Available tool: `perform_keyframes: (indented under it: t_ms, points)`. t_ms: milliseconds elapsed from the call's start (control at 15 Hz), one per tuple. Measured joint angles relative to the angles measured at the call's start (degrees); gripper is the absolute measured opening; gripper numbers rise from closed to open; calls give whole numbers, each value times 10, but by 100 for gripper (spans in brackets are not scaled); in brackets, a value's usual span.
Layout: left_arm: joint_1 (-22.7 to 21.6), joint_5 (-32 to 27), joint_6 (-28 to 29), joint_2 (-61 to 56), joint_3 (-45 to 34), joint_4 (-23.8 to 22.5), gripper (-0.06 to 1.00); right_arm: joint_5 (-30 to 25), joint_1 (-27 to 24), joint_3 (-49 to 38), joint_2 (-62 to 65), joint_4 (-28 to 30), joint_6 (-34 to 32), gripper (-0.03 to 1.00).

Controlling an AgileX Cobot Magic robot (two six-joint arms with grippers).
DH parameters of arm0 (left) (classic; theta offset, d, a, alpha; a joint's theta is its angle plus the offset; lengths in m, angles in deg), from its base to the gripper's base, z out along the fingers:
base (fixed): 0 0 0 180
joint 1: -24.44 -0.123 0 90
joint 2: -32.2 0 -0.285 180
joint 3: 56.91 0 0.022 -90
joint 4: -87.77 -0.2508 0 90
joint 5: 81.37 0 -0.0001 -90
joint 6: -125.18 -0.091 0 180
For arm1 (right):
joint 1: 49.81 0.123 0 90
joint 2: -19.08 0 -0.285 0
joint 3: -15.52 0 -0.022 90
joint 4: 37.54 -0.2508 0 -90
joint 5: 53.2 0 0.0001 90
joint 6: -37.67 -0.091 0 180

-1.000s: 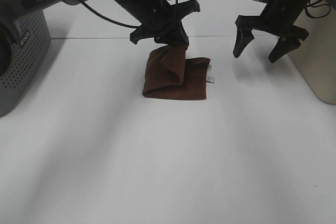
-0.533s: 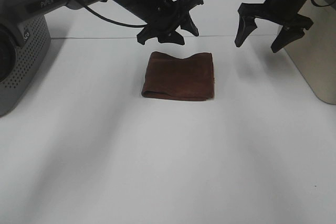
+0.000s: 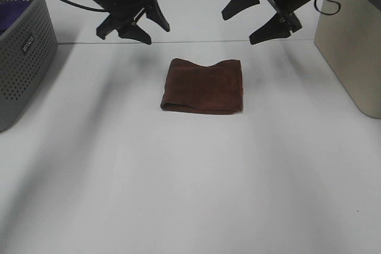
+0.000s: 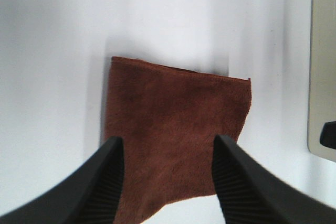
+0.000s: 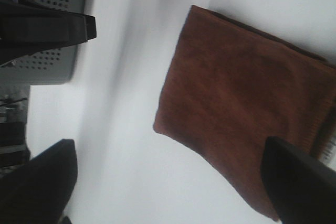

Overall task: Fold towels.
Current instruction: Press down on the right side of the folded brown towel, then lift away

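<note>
The white table (image 3: 190, 194) is stretching out beneath both grippers. The grey perforated basket (image 3: 24, 57) is sitting outboard of the left gripper (image 3: 134, 28), and the beige box (image 3: 351, 46) is standing outboard of the right gripper (image 3: 239, 29). The towel (image 3: 203, 85) is lying folded flat on the table, below and between the two grippers, touching neither and well apart from basket and box.

Both arms are hanging raised over the table past the towel's far edge, with their fingers angling down toward the cloth. Each gripper's fingers are spreading wide apart and gripping nothing.

The left wrist view is looking down between the spread left gripper (image 4: 167, 142) onto the towel (image 4: 178, 114), with the box (image 4: 323, 77) at its edge. The right wrist view is framing the towel (image 5: 247, 93) between the parted right gripper (image 5: 168, 150), and it alone is catching the basket (image 5: 47, 51).
</note>
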Motion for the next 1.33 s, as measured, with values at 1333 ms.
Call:
perform_keyframes:
  t_ms: [1333]
  points:
    - [-7,-92,-52,-301,5,-237,48,1,20,0,-111,13,65,90]
